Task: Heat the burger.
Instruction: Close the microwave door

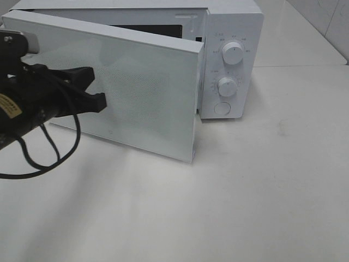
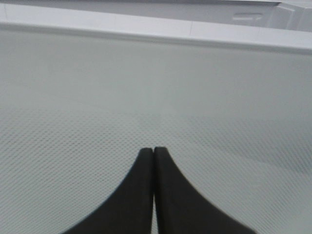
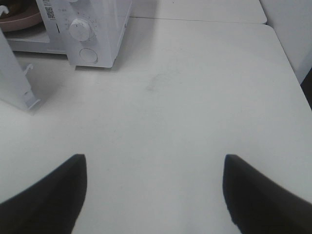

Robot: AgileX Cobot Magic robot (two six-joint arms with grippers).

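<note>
The white microwave (image 1: 232, 65) stands at the back of the table, its door (image 1: 136, 93) swung partway out. My left gripper (image 1: 98, 101) is shut, and its fingertips (image 2: 154, 151) rest against the door's dotted outer face (image 2: 156, 87). In the right wrist view a pink plate (image 3: 19, 22) sits inside the oven, with only a small brown edge of the burger (image 3: 12, 7) showing above it. My right gripper (image 3: 153, 190) hangs open over bare table, well away from the microwave and holding nothing. It is out of the exterior view.
Two dials (image 1: 227, 85) and a round button (image 1: 222, 107) are on the microwave's right panel. The white table (image 1: 245, 191) stretches in front and to the right. A black cable (image 1: 38, 158) loops below my left arm.
</note>
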